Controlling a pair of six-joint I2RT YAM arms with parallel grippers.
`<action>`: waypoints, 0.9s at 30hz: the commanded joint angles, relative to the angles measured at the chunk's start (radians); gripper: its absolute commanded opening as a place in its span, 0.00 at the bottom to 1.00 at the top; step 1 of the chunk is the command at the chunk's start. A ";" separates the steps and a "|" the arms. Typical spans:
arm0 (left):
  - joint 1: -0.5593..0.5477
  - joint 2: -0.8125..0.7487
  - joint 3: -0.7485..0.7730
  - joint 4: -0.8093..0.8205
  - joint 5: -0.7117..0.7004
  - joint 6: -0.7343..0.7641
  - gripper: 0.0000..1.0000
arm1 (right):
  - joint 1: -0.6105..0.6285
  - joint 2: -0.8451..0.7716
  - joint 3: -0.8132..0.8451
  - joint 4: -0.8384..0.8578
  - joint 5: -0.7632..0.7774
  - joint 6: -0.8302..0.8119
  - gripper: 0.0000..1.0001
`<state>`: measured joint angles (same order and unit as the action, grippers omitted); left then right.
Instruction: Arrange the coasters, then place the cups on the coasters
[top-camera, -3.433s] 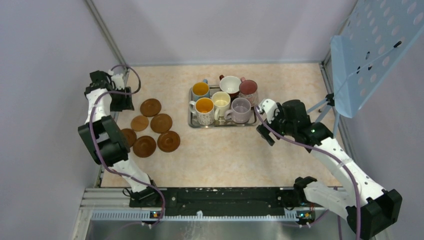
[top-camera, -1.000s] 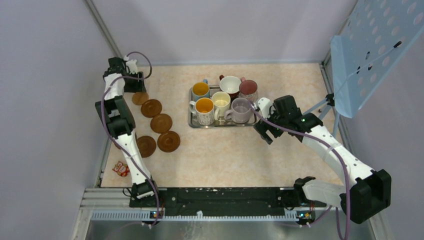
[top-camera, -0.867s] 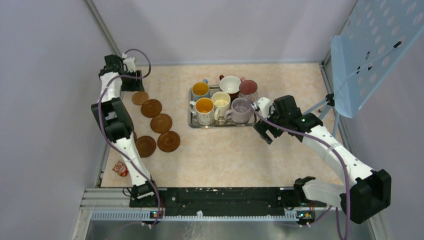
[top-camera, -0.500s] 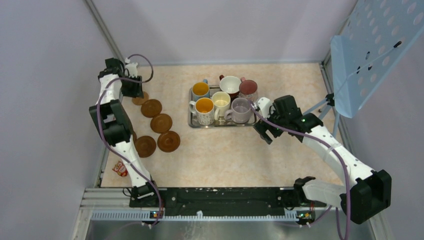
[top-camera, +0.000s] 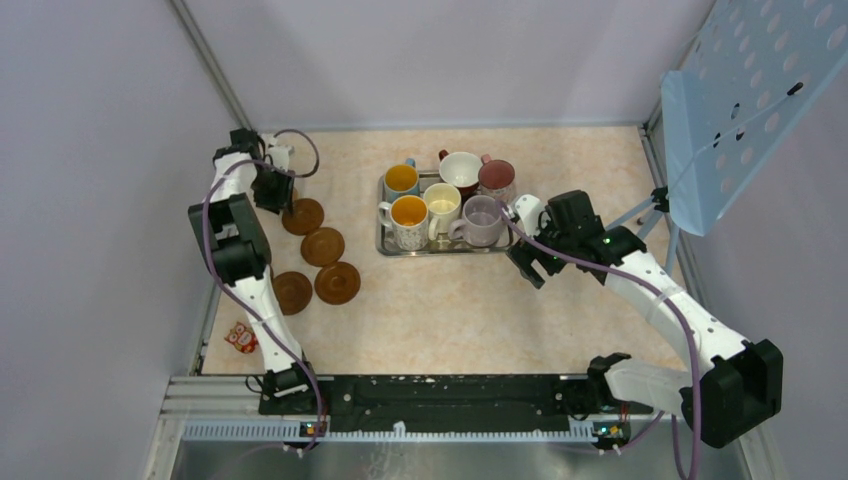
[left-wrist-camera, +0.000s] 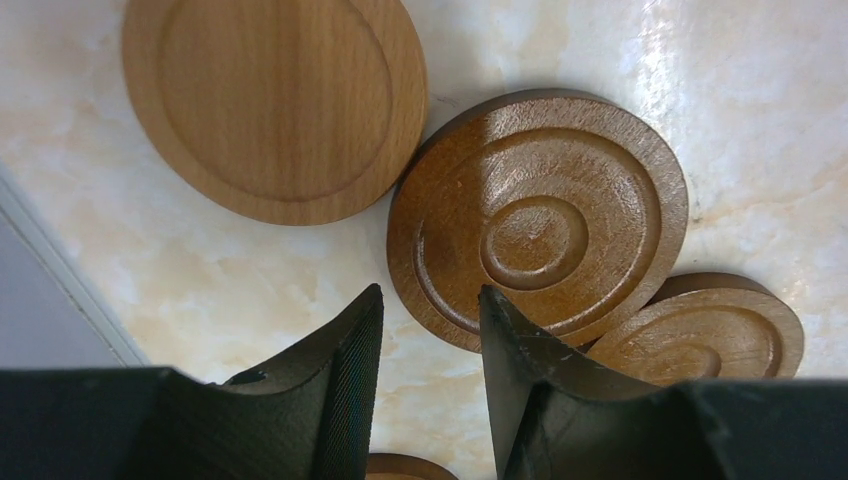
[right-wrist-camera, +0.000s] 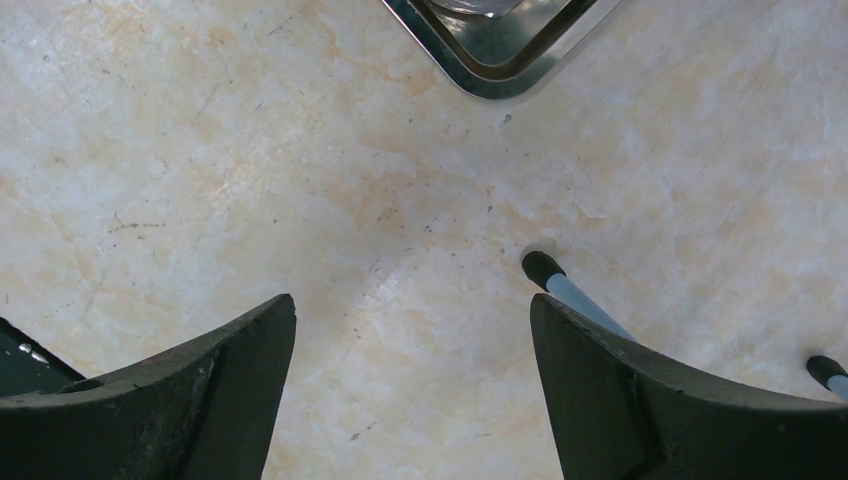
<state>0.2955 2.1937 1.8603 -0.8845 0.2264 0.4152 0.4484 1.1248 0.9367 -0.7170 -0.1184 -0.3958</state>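
Left gripper (left-wrist-camera: 430, 310) hung low over the coasters (top-camera: 322, 246), jaws part-way apart with a narrow gap and nothing clamped between them. Key relation: the dark ringed coaster (left-wrist-camera: 535, 235) lay directly ahead of the fingertips and a little to their right. Its near rim sat in the gap, and the right finger overlapped that rim in the wrist view. A sliver of table (left-wrist-camera: 300, 290) showed between the left finger and the rim, and contact could not be told. A pale coaster (left-wrist-camera: 275, 100) lay further ahead to the left, touching or just beside the ringed one. A third coaster (left-wrist-camera: 700, 335) sat to the right, tucked against the ringed one's edge; overlap unclear. The discs were round, so no long axis to line up with, only which part of the rim to take. Judged step: arranging coasters, and the left arm was clearly the nearer one. Right gripper (right-wrist-camera: 412, 310) was spread wide and empty above bare table. The tray (right-wrist-camera: 500, 80) corner lay just ahead of it, so the cups (top-camera: 440, 205), all in the tray, sat nearer that arm
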 joint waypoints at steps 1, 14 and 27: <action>-0.004 0.018 -0.024 -0.001 -0.044 0.008 0.47 | -0.003 -0.007 0.023 0.027 -0.006 0.011 0.86; 0.029 -0.034 -0.156 0.006 -0.154 0.043 0.38 | -0.003 -0.009 0.015 0.032 -0.006 0.010 0.86; 0.086 -0.084 -0.237 0.002 -0.214 0.100 0.35 | -0.003 -0.034 -0.007 0.033 0.001 0.010 0.85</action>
<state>0.3546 2.1277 1.6760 -0.8600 0.0811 0.4644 0.4484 1.1255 0.9360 -0.7120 -0.1181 -0.3958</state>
